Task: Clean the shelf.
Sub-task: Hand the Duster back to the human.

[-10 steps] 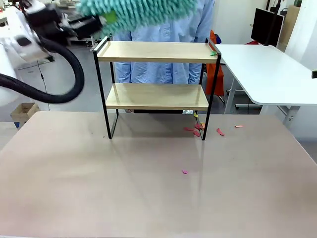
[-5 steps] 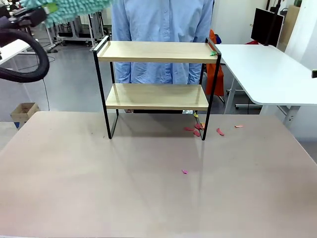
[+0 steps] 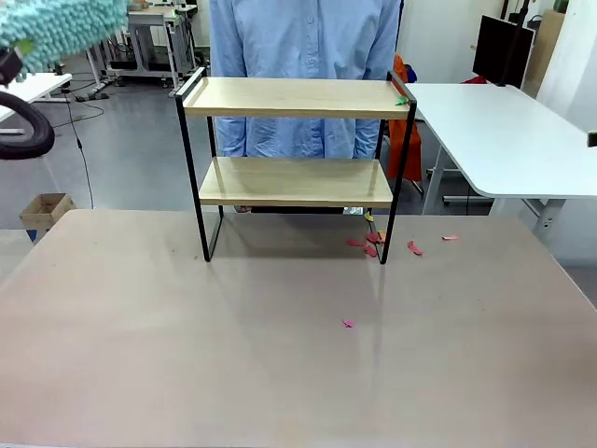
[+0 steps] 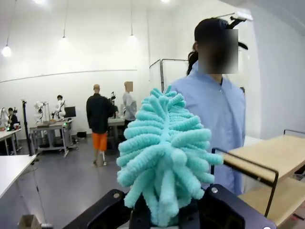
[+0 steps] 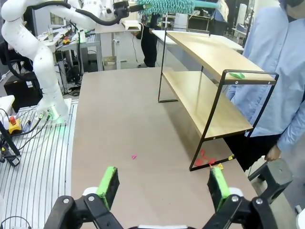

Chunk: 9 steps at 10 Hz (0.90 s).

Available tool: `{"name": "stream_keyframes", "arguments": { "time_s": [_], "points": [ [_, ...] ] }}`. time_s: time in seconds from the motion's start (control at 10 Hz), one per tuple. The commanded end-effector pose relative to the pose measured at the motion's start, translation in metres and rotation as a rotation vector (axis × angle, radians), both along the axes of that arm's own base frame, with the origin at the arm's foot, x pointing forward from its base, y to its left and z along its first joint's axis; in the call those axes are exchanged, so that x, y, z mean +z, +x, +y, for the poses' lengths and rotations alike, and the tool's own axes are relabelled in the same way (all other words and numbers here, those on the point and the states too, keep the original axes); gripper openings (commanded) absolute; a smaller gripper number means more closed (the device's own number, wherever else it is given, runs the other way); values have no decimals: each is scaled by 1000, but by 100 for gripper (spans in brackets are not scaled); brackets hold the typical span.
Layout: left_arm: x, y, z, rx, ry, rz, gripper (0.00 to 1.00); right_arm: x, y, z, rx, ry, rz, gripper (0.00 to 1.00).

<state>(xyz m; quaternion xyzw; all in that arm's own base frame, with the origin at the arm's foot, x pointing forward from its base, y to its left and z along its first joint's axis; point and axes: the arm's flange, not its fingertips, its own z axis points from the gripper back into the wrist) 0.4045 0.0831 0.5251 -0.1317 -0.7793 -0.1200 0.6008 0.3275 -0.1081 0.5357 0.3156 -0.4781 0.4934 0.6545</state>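
The shelf [image 3: 294, 97] stands at the table's far edge, two light wood boards in a thin black frame; it also appears in the right wrist view [image 5: 209, 71] and at the right of the left wrist view [image 4: 267, 155]. A small green scrap [image 3: 401, 100] lies at the right end of its top board. My left gripper [image 4: 164, 217] is shut on the fluffy end of a teal duster [image 4: 164, 152]. The duster [image 3: 61, 28] hangs high at the far left, clear of the shelf. My right gripper [image 5: 163, 188] is open over the table with nothing between its green pads [image 5: 108, 186].
A person in a light blue shirt [image 3: 303, 37] stands right behind the shelf. Red and pink scraps [image 3: 368, 245] lie on the table [image 3: 187, 355] by the shelf's right foot, and one [image 3: 348, 323] lies nearer the middle. A white table [image 3: 504, 131] stands at the right.
My left arm has swung the duster leftward, from above the shelf's top board to the far upper left. The shelf, the scraps and the right gripper have not moved.
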Motion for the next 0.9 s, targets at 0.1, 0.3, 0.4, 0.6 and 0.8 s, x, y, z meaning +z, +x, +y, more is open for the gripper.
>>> {"name": "stream_keyframes", "arguments": {
  "time_s": [0.1, 0.3, 0.4, 0.6, 0.8],
  "points": [
    [-43, -10, -4, 119, 70, 54, 17, 2, 1, 0, 5, 18, -21, 100],
    [-85, -25, -4, 161, 60, 93, 17, 2, 1, 0, 5, 18, -21, 100],
    [-105, -37, -6, 178, 66, 124, 17, 2, 1, 0, 5, 18, -21, 100],
    [-131, -60, -10, 185, 36, 132, 17, 2, 1, 0, 5, 18, -21, 100],
    [-146, -75, -17, 209, 52, 88, 17, 2, 1, 0, 5, 18, -21, 100]
  ]
}}
